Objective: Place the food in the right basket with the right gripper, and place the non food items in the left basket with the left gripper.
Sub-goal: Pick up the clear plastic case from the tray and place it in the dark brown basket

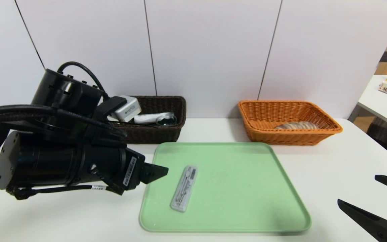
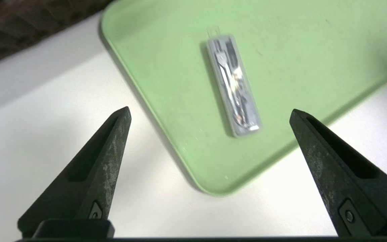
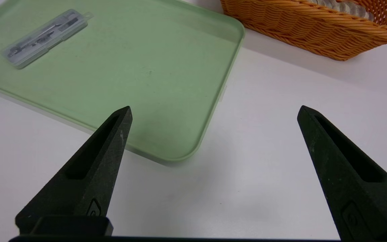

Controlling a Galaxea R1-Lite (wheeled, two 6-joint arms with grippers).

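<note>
Case [image 1: 184,188] of small metal tools on the green tray [image 1: 230,188], lower centre of the frame.
Left end effector [image 2: 210,112], released and spread wide, hangs over the tray's left edge; right end effector [image 3: 215,111], also released, waits at lower right, off the tray. Bare worktop [image 1: 331,161] runs between tray and right frame edge; the dark basket [image 1: 149,134] and orange basket [image 1: 287,137] stand just behind the tray's far edge.

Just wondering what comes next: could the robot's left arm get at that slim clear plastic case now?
Probably yes: the left gripper hovers open near the slim clear plastic case, and nothing visible covers or blocks it.
</note>
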